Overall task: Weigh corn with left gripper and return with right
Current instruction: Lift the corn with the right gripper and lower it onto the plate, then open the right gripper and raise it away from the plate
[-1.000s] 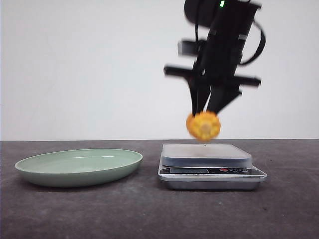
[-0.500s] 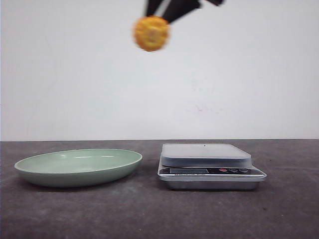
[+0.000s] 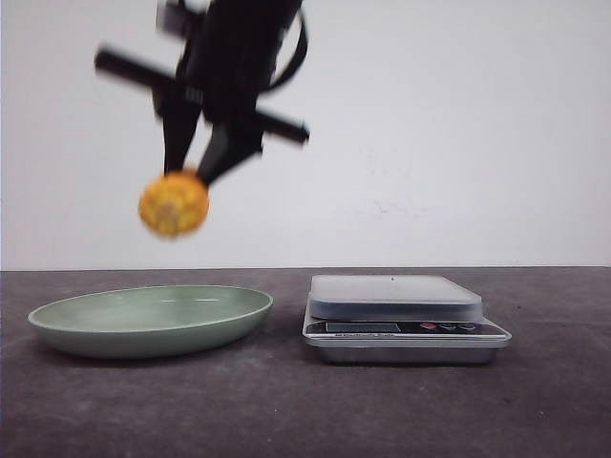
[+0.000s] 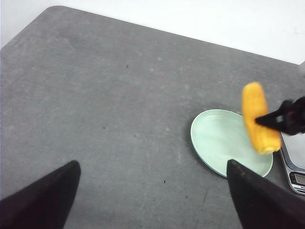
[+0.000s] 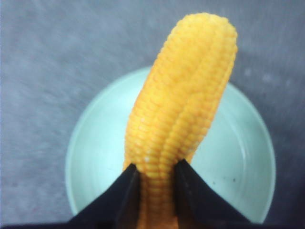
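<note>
Biggest worry here: the right gripper (image 3: 191, 176) only pinches the corn (image 3: 173, 203) near its middle, so the cob sticks out past the fingers (image 5: 125, 191) on both sides; a hard stop or a jerk could let it swivel or slip out, and it's round, so I'd guess it rolls if it lands on the plate (image 3: 57, 329) rim; letting go from this high could bounce it right off onto the table (image 3: 286, 401) too. The front view is motion-blurred, so the arm looks to be travelling fast, which doesn't help.

Corn is up in the air above the plate, well clear of it, and well apart from the scale (image 3: 406, 320); the wrist view puts it right over the dish's middle. It's yellow-orange, neat bumpy kernel rows, rounded tip; looks firm and a bit glossy.

Left gripper (image 4: 152, 191) is spread wide, holding nothing.
</note>
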